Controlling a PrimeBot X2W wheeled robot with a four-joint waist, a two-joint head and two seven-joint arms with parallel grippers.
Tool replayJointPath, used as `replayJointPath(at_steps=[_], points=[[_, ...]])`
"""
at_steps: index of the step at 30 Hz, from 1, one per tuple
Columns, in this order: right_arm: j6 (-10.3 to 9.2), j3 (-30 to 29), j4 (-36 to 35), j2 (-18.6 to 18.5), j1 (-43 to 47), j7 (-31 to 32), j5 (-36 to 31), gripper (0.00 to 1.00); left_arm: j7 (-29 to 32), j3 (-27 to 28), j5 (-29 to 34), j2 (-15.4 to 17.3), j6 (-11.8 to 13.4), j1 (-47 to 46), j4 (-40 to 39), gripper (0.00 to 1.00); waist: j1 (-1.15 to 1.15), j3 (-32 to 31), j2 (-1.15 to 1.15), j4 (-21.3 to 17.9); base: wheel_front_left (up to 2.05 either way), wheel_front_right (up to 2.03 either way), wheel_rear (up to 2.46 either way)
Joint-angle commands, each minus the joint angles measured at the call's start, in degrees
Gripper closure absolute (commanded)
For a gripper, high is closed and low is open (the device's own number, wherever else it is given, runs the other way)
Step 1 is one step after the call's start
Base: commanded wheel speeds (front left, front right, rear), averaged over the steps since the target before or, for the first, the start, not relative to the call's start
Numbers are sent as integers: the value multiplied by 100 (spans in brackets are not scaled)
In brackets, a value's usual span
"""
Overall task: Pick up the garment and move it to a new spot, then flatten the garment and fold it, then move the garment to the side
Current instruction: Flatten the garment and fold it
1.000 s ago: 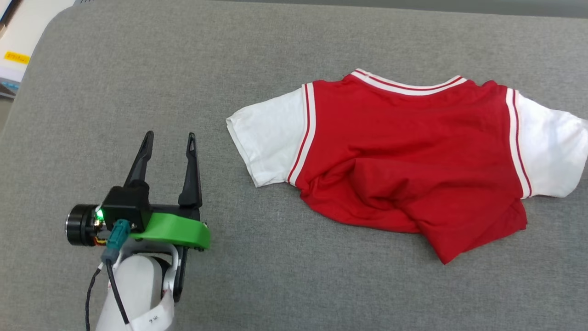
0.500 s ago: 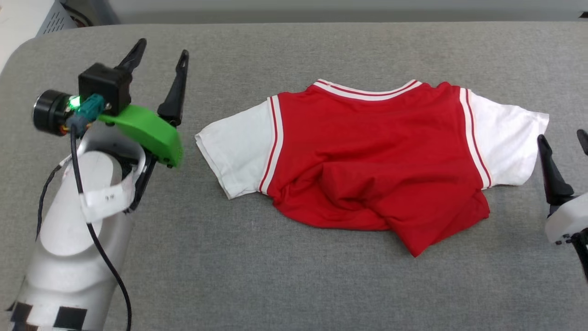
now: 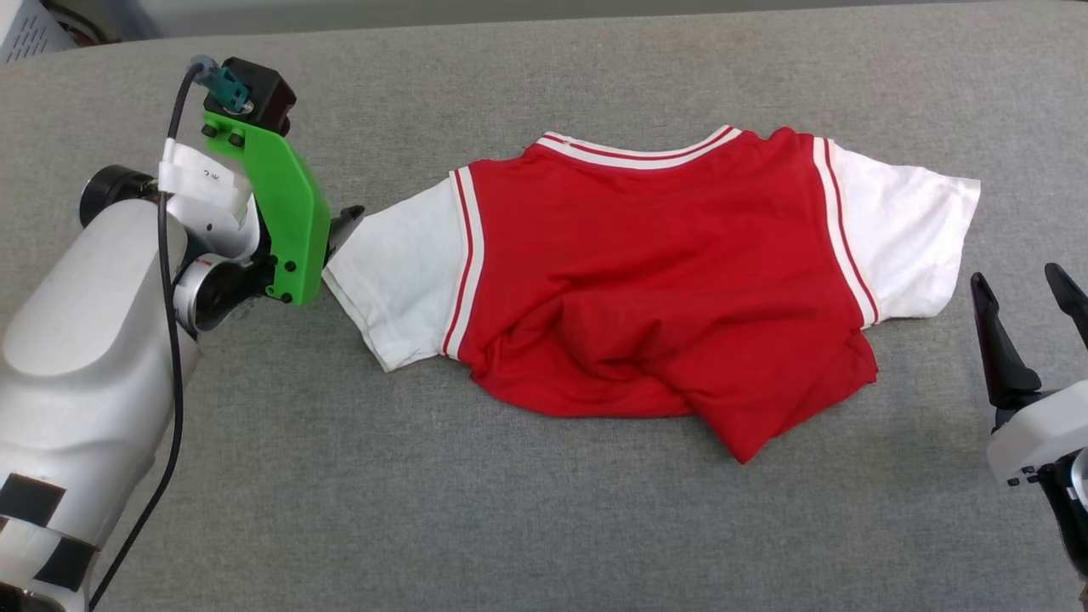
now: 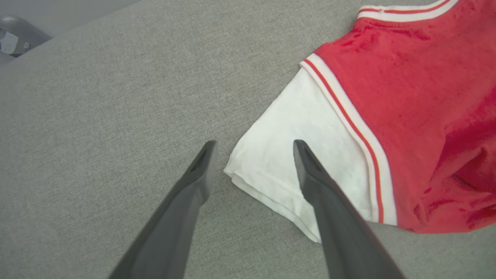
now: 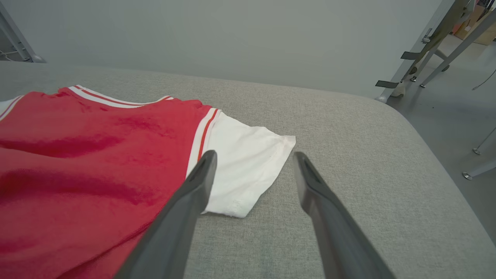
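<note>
The garment [image 3: 663, 289] lies on the grey table [image 3: 527, 527], a red jersey with white sleeves and striped collar trim. Its lower hem is bunched and folded up, and no lettering shows. My left gripper [image 3: 337, 231] points down at the left sleeve's outer edge. In the left wrist view this gripper [image 4: 254, 143] is open, its fingers [image 4: 186, 201] straddling the corner of the white sleeve [image 4: 294, 155]. My right gripper [image 3: 1017, 279] stands open off the garment, just to the right of the right sleeve. In the right wrist view it [image 5: 254, 154] is open with that sleeve [image 5: 244, 162] ahead of it.
The table's right edge [image 5: 438, 155] rounds off, with floor and metal frame legs [image 5: 426, 42] beyond it. A grey wall [image 5: 232, 38] runs behind the table. A pale vented box [image 3: 25, 30] sits past the far left corner. Bare grey cloth surrounds the garment.
The head camera has shifted, sliding the whole picture. My left gripper moved from the near left, tipped downward and reached the left sleeve's edge. My right gripper came into view at the lower right.
</note>
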Motion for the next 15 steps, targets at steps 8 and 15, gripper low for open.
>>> replayJointPath(at_steps=[8, 15], points=[[-3, 61, -118, -21, -153, 43, -15, 0, 389, -611, -318, 160, -16, -362, 599, 0, 0, 366, 0, -222, 0, 0, 0], [-3, 77, -110, -69, -279, 30, 0, 0, 718, -1356, -458, 267, -16, -375, 848, 0, 0, 547, 0, -257, 0, 0, 0]])
